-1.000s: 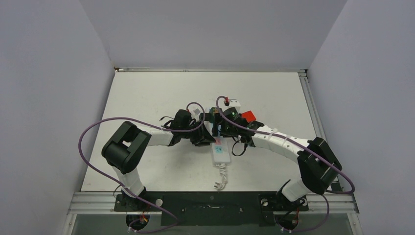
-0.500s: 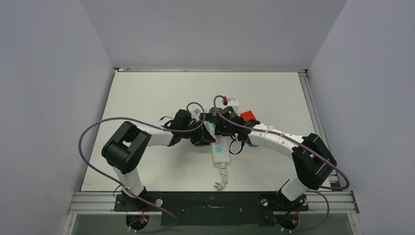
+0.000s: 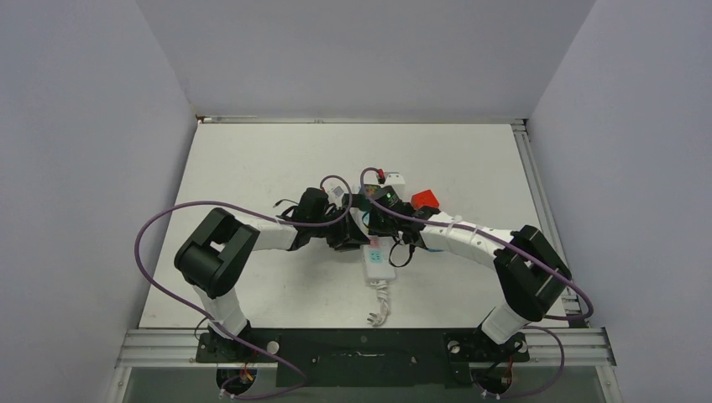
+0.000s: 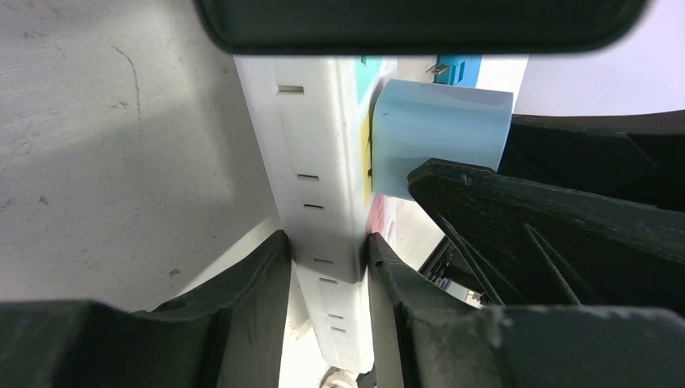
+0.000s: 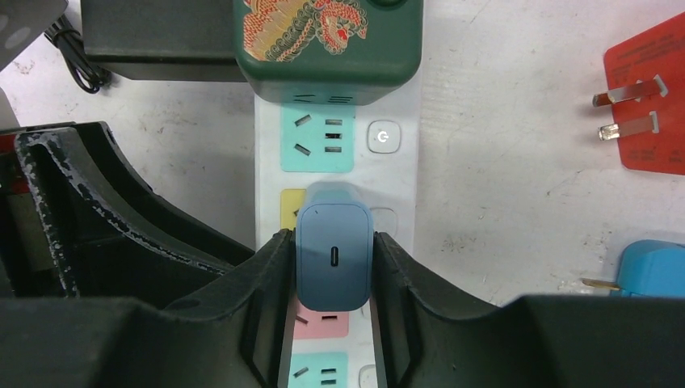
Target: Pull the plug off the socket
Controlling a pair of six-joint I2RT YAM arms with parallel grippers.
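Note:
The socket is a long white power strip with pastel outlets, lying mid-table, its short cord trailing toward me. My left gripper is shut on the strip's sides; in the left wrist view both fingers press the strip's body. A light blue plug stands in the yellow outlet of the strip; it also shows in the left wrist view. My right gripper is shut on this plug, one finger against each side. In the top view the right gripper hides the plug.
A dark green adapter with a dragon print sits in the strip's far end. A red plug and a loose blue plug lie right of the strip. A white adapter lies beyond it. A black cable lies to the left.
My right arm has swung a little to the left, bringing its gripper over the strip. The left arm and the strip have not moved.

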